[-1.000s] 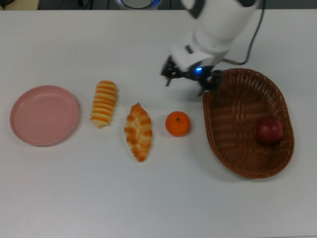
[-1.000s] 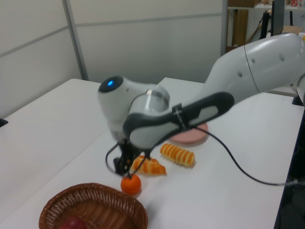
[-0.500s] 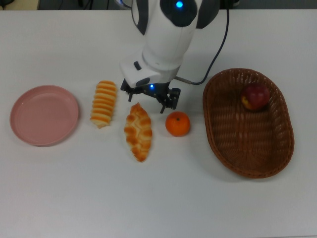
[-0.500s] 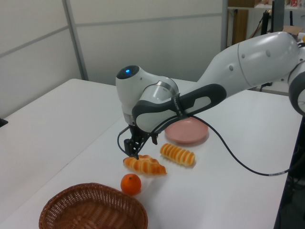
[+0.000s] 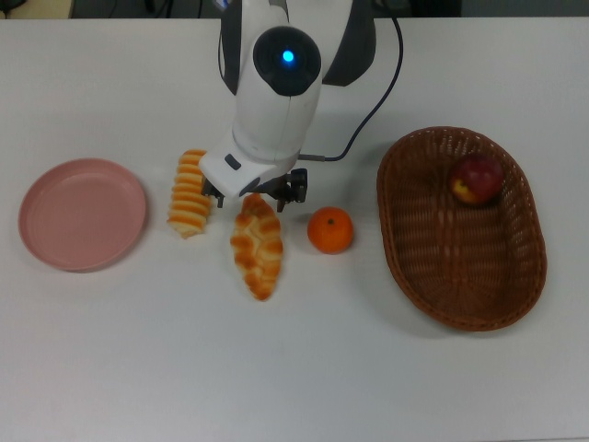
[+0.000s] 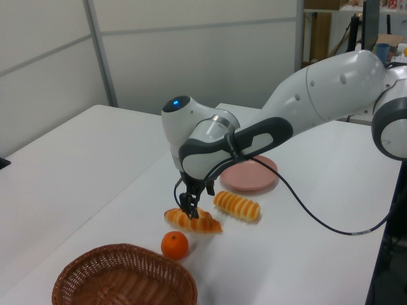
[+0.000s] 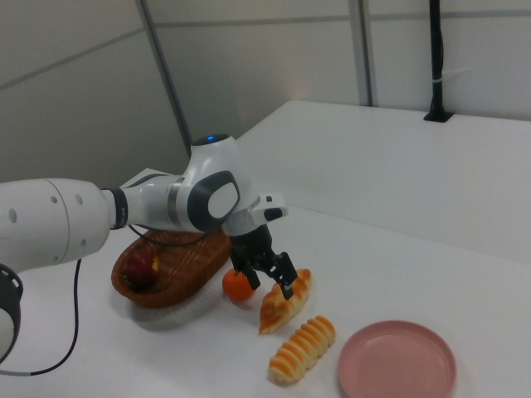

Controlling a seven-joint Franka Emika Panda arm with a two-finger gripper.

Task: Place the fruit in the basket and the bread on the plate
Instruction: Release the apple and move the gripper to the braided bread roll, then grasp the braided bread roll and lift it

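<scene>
On the far left of the top view, the pink plate (image 5: 83,214) is seen lying bare on the white tabletop (image 5: 294,368). Just to its right the ridged loaf (image 5: 192,192) is found, and next the braided loaf (image 5: 257,244), lower in the frame. Over the upper end of that braided loaf the pincer (image 5: 255,193) is held, spread open, a finger on either side of the tip; nothing is gripped. Right of centre the mandarin (image 5: 330,229) is seen on the tabletop, near the braided loaf but apart from it. At the right edge the wicker basket (image 5: 433,285) is seen, with the red apple (image 5: 476,178) lying inside at its upper end.
</scene>
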